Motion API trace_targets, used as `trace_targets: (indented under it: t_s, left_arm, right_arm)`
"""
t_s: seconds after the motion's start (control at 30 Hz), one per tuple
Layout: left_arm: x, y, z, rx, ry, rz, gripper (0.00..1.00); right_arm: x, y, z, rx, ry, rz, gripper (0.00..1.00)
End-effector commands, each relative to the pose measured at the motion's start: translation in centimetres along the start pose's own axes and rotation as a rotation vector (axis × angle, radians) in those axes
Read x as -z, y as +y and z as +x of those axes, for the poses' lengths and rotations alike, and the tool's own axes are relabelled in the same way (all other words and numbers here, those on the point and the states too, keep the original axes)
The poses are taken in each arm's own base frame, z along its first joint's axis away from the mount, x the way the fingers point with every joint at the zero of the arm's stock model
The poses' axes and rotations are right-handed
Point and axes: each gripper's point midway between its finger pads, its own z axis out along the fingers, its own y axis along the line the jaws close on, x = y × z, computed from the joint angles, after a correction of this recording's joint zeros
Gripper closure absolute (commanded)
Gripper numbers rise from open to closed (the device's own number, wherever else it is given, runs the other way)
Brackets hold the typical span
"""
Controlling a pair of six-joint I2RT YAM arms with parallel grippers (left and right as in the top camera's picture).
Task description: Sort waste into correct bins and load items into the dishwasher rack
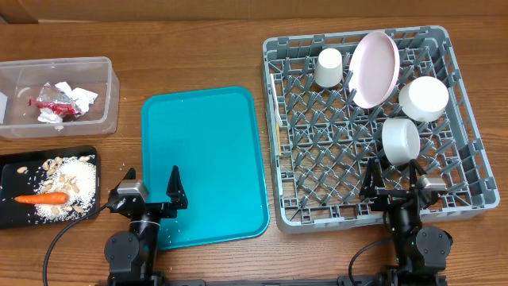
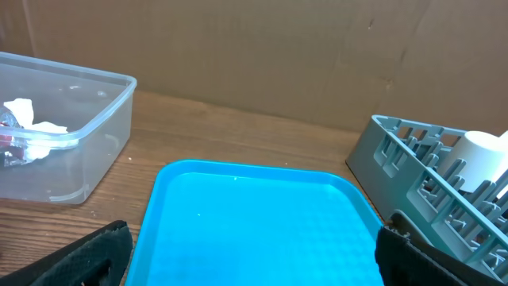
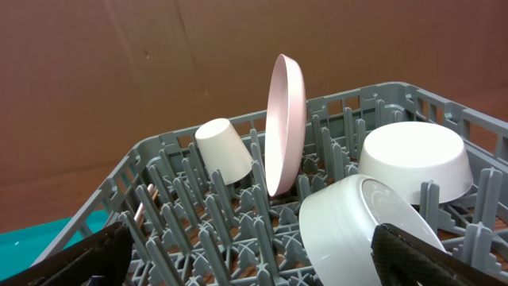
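The grey dishwasher rack stands at the right and holds the pink plate on edge, a white cup and two white bowls. In the right wrist view the plate, cup and bowls show among the pegs. The clear tub holds the red-and-silver wrapper and white napkin. The black tray holds grain scraps and the carrot. My left gripper is open and empty over the teal tray's left edge. My right gripper is open and empty at the rack's front. The fork is out of view.
The flat teal tray lies in the middle between the bins and the rack; it also shows in the left wrist view. A brown cardboard wall stands behind the table. Both arm bases sit at the front edge.
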Motion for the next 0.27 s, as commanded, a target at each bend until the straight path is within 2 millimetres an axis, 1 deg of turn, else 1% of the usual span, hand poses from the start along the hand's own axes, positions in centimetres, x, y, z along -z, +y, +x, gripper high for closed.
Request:
trace_targets:
  t_s: [0.0, 0.23]
  left_arm:
    - [0.03, 0.33, -0.03, -0.023, -0.008, -0.015, 0.0]
    - [0.03, 0.33, -0.03, -0.023, -0.008, -0.015, 0.0]
  right_arm:
    - [0.0, -0.34, 0.09, 0.008, -0.007, 0.013, 0.0]
    - [0.0, -0.34, 0.09, 0.008, -0.007, 0.013, 0.0]
